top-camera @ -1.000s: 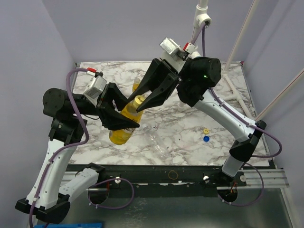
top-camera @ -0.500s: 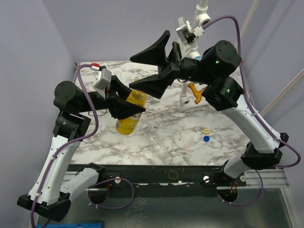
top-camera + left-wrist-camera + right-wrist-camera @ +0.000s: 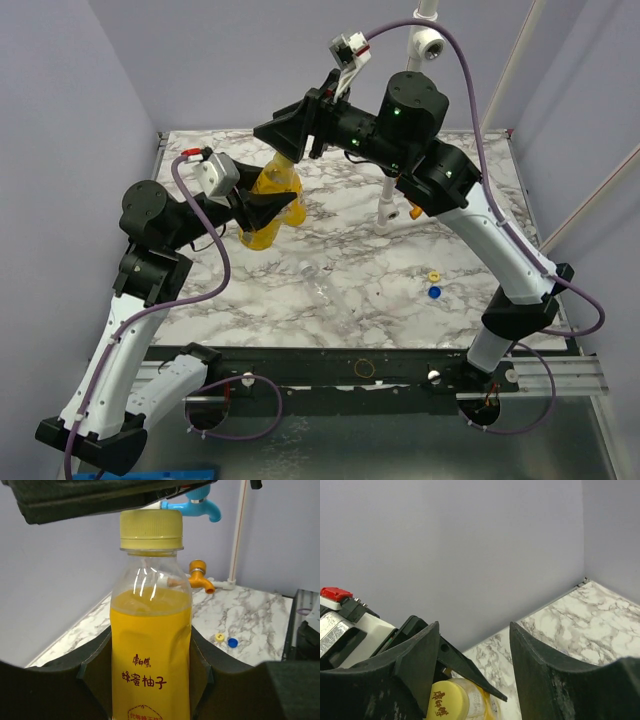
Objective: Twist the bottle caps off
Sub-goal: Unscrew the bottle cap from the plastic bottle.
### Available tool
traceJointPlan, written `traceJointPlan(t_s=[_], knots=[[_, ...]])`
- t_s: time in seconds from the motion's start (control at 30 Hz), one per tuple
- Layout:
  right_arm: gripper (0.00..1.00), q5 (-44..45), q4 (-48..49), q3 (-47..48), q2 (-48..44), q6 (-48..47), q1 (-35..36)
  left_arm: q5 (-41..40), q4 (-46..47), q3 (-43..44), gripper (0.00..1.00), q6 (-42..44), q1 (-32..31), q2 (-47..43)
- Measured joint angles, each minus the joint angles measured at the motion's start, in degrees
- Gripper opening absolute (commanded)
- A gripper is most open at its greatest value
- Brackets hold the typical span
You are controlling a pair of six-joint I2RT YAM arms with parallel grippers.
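Observation:
A yellow-orange bottle [image 3: 150,645] with a yellow label stands upright, and my left gripper [image 3: 150,652] is shut on its body. In the top view that gripper [image 3: 268,212] holds the bottle [image 3: 272,195] above the table's back left. Its yellow cap [image 3: 150,527] is on the neck. My right gripper [image 3: 278,143] hovers just over the cap with its jaws open. In the right wrist view the cap [image 3: 447,702] lies low beside the left finger [image 3: 415,670], well apart from the other one. A clear bottle [image 3: 325,290] lies on the marble.
A loose yellow cap [image 3: 434,276] and a blue cap [image 3: 434,292] lie on the marble table [image 3: 470,240] at the right. A white post [image 3: 388,208] with an orange tap [image 3: 412,210] stands at mid-back. A blue tap [image 3: 200,506] shows behind the bottle.
My right gripper let go of the cap, opened wide, lifted, then swung back over the bottle with its jaws partly narrowed. My left arm turned the bottle upright and drew it toward the back.

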Motion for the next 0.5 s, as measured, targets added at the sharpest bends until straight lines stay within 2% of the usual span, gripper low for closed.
traceJointPlan(t_s=[0.23,0.37,0.5], knots=[[0.60,0.3,-0.1,-0.4,0.5,1.3,0.0,-4.3,-0.4,-0.2,0.00,4.0,0.0,0.0],[0.57,0.4,2.5,-5.2,-1.3,2.3,0.0,-5.9,-0.9,-0.2,0.00,4.6,0.0,0.1],[0.48,0.5,3.5,-7.5,-1.8,2.6,0.0,-7.3,-1.2,-0.2,0.00,4.6,0.0,0.7]])
